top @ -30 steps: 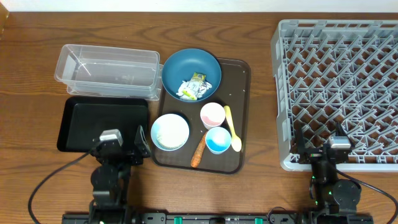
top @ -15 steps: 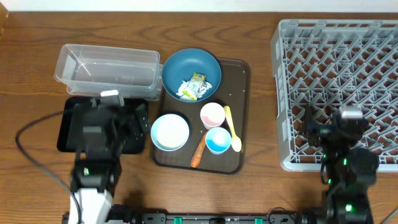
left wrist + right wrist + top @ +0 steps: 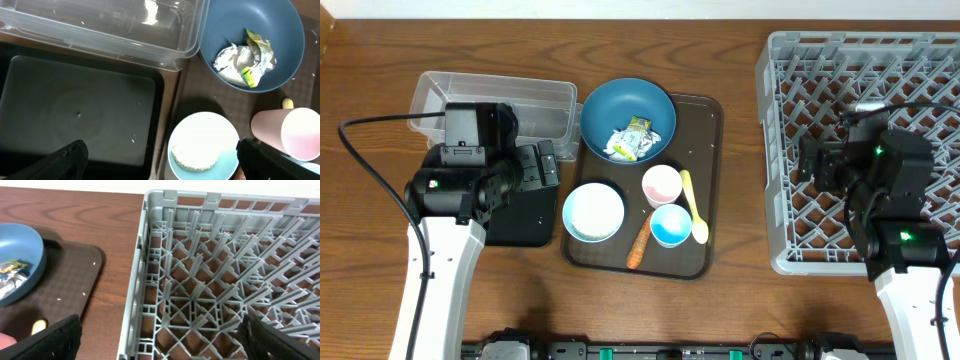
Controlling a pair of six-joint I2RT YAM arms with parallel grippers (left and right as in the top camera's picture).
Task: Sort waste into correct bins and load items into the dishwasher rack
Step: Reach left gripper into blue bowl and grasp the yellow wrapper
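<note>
Left claw (image 3: 544, 163) risen over black tray (image 3: 520, 222), right claw (image 3: 810, 160) over rack (image 3: 860, 60).

wrappers (image 3: 630, 141) crumpled in dark-blue bowl (image 3: 610, 104) | carrot piece (image 3: 639, 243) between white bowl (image 3: 610, 200) and light-blue cup (image 3: 670, 226)

The table (image 3: 650, 40) looked like grained brown wood, the tub (image 3: 100, 30) was clear glossy plastic, the black tray (image 3: 75, 115) smooth and dull, the rack (image 3: 136, 280) matt grey plastic, and the wrappers (image 3: 245, 57) crinkled and shiny.
</note>
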